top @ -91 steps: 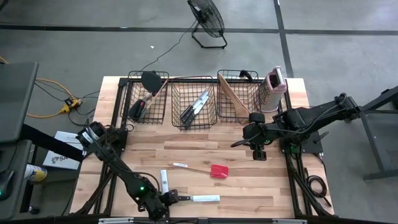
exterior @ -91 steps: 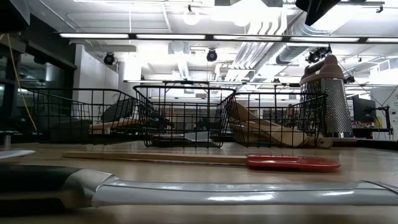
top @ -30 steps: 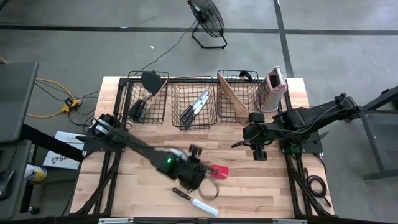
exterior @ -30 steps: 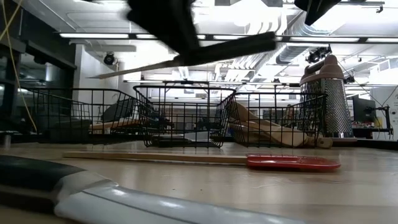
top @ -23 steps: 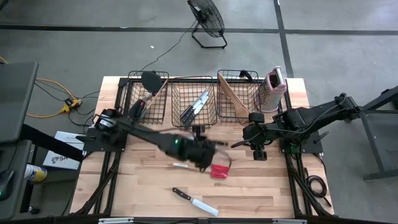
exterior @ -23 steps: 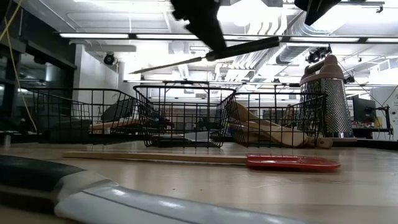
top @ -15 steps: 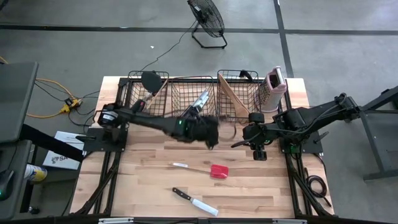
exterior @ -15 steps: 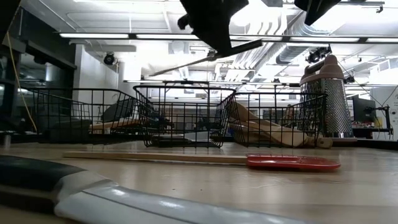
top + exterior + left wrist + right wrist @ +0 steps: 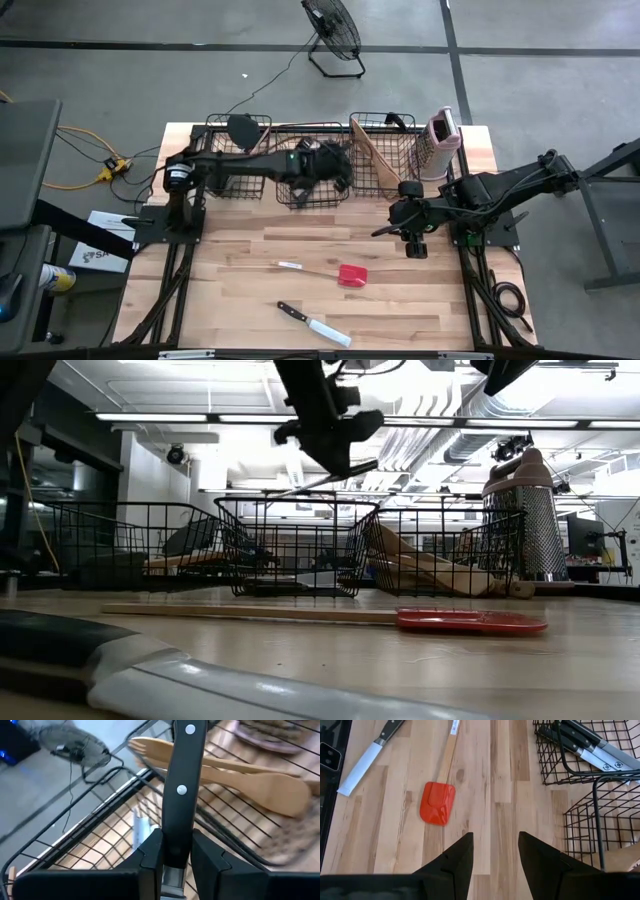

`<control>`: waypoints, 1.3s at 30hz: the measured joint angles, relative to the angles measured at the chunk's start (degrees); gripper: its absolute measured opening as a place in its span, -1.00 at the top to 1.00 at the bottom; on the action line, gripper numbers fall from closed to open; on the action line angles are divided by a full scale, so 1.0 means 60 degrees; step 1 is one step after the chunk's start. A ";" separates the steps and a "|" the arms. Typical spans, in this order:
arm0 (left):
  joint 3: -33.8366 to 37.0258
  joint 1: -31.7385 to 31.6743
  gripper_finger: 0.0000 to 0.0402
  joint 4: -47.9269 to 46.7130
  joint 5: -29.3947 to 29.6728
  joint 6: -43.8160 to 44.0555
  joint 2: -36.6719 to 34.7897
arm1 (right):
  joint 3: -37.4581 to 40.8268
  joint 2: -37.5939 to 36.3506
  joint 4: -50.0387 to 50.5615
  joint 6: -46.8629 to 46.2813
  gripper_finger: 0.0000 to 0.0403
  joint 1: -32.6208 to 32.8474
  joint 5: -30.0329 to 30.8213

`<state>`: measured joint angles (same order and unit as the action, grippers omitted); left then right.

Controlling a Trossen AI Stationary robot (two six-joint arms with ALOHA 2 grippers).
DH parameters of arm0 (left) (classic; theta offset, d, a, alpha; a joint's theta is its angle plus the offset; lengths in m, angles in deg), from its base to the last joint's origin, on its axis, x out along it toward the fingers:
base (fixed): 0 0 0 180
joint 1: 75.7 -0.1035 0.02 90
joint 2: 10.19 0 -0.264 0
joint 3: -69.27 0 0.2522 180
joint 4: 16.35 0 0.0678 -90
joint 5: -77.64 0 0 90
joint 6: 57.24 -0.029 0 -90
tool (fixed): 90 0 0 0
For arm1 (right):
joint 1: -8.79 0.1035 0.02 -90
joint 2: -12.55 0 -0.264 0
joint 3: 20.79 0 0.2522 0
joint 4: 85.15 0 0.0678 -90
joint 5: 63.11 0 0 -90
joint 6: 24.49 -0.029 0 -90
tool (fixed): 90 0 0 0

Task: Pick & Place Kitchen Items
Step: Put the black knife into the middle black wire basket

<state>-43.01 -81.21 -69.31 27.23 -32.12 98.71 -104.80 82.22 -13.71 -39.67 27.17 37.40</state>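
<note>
1. High view: the left arm reaches across the back of the table, and the left gripper (image 9: 335, 165) hangs over the middle wire basket (image 9: 312, 200).
2. From the left wrist camera, its two fingers (image 9: 150, 857) are pinching a black-handled knife (image 9: 181, 790) by the riveted handle, with the wooden spoons (image 9: 240, 777) of the neighbouring basket beyond it.
3. At table height the same knife shows as a thin slanted line held above the middle basket's rim, apart from the wire.
4. More knives (image 9: 305, 185) lie inside that middle basket.
5. The right gripper (image 9: 412, 238) waits over bare wood in front of the right basket (image 9: 385, 125), its fingers (image 9: 460, 855) spread with nothing between them.
6. On the open table near the front lie a red-headed spatula (image 9: 350, 275) with a pale wooden handle and, nearer the front edge, a second knife (image 9: 312, 325), the two near each other but apart.
7. A pink-and-white box grater (image 9: 440, 135) stands upright just beside the right basket.
</note>
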 joint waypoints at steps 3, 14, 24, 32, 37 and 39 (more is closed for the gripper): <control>0.0000 -0.0404 0.67 0.0000 -0.0120 0.0103 0.0000 | -0.0001 0.0000 -0.0006 0.0000 0.26 0.0002 0.0000; -0.0004 -0.1935 0.67 -0.1110 -0.2026 0.1364 0.0000 | -0.0001 0.0000 -0.0108 0.0004 0.26 0.0000 0.0007; -0.0004 -0.2465 0.67 -0.1276 -0.2969 0.1495 0.0000 | -0.0001 0.0000 -0.0450 0.0074 0.26 0.0000 0.0011; 0.0000 -0.2457 0.67 -0.1560 -0.3023 0.1411 0.0426 | -0.0001 0.0000 -0.0476 0.0076 0.26 0.0002 0.0011; -0.0003 -0.2465 0.67 -0.1260 -0.3211 0.1379 0.0833 | -0.0001 0.0000 -0.0516 0.0076 0.26 0.0003 0.0011; -0.0007 -0.2458 0.67 -0.1277 -0.3263 0.1364 0.1014 | -0.0001 0.0000 -0.0516 0.0076 0.26 0.0001 0.0011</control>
<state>-43.06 -95.96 -76.98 7.65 -23.94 104.79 -104.81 82.22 -16.80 -39.21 27.17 37.46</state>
